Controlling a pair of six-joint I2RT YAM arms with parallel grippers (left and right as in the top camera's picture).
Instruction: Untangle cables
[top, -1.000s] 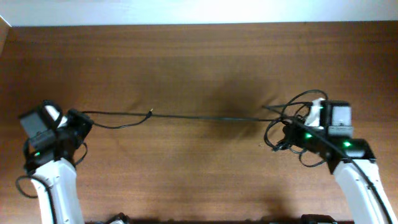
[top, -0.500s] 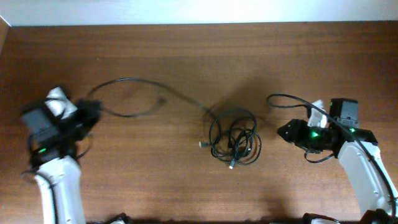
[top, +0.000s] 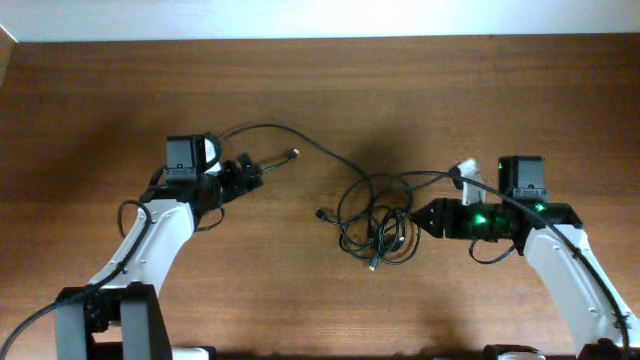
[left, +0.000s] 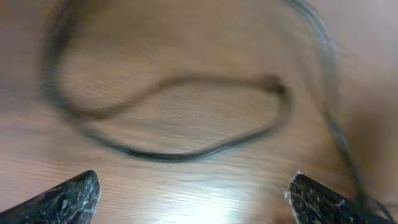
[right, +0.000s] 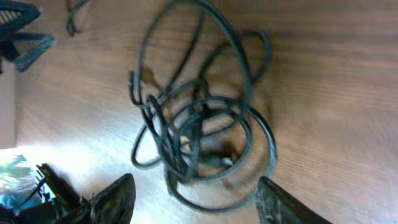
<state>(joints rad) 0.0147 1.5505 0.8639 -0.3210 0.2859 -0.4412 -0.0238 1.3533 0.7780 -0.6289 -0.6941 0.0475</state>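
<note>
Overhead: the cables (top: 375, 225) sit bunched in loose overlapping coils on the wooden table (top: 320, 90), a bit right of centre. One strand (top: 262, 128) leaves the bunch and arcs up and left, ending in a small plug (top: 293, 154) just beside the left gripper (top: 252, 176). Two more plug ends poke out of the bunch, one at its left edge and one at the bottom. The right gripper (top: 420, 217) points left, right at the bunch's right edge.

Left wrist: the left gripper (left: 193, 202) is spread wide, fingers (left: 68, 198) at the bottom corners with nothing between them. A cable loop (left: 186, 152) lies flat on the table ahead (motion blur, no finer detail).

Right wrist: the right gripper (right: 199, 202) is also spread apart, fingers (right: 115, 199) at either side of the frame bottom, gripping nothing. The cables (right: 199, 130) lie straight ahead, the nearest coil reaching down toward the gap between the tips; cannot tell whether it touches.
</note>
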